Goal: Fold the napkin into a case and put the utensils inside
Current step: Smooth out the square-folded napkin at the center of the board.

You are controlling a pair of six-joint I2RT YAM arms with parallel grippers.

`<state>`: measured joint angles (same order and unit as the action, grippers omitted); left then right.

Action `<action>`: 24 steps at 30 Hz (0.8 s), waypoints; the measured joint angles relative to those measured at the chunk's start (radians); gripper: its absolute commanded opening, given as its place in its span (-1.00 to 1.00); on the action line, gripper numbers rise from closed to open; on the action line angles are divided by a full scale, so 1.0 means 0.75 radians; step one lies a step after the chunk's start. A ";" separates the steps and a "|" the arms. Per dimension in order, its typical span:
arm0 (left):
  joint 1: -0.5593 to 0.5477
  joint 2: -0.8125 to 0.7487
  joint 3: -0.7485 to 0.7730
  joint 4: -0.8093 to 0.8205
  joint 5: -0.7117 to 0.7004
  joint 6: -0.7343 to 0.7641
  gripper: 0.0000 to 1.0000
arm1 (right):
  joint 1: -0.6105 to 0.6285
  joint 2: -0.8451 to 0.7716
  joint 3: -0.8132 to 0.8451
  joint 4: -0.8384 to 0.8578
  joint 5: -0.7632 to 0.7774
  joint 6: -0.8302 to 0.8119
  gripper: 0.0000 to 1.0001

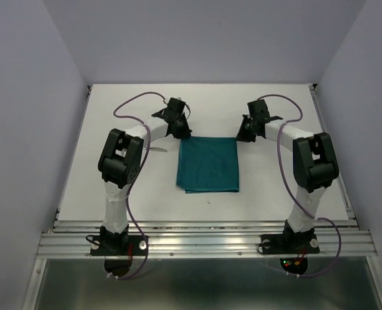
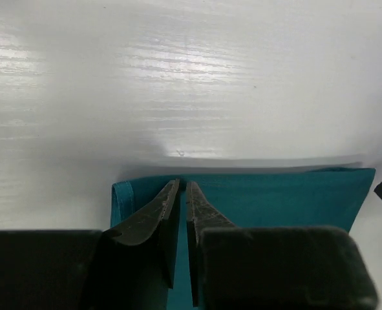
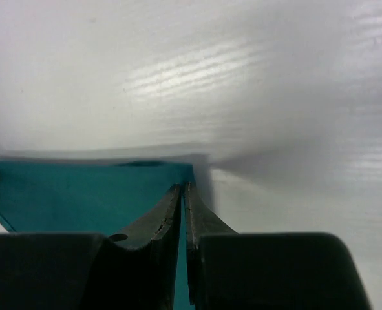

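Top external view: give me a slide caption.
Left gripper and right gripper pinch the far corners of a folded napkin on the table.

Top view sits high behind the arm bases [image 1: 116, 242], which line the bottom of the frame. It tilts down and forward over the whole surface [image 1: 275, 194], with the napkin [image 1: 209, 165] small at centre. The left wrist camera rides just behind the left pincer [image 2: 183, 185], very close and low, facing along its jaws over the napkin's far edge, with bare surface filling the upper frame. The right wrist view does the same behind the right pincer [image 3: 183, 187]. All three share that far napkin edge.
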<state>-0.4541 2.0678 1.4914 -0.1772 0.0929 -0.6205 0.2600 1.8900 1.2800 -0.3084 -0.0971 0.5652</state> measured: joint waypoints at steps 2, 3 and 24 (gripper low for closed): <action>0.005 0.032 0.020 -0.005 -0.002 0.010 -0.58 | -0.017 0.058 0.043 0.004 -0.021 -0.001 -0.77; 0.006 0.043 0.021 -0.007 -0.004 0.014 -0.59 | -0.024 0.098 0.070 0.005 -0.034 -0.001 -0.77; 0.023 -0.064 -0.081 -0.065 -0.055 0.068 -0.58 | 0.023 -0.167 -0.078 -0.036 0.048 0.001 -0.74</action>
<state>-0.4370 2.0197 1.4303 -0.2256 0.0517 -0.5694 0.2775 1.7649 1.2217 -0.3355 -0.0608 0.5655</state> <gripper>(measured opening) 0.210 0.130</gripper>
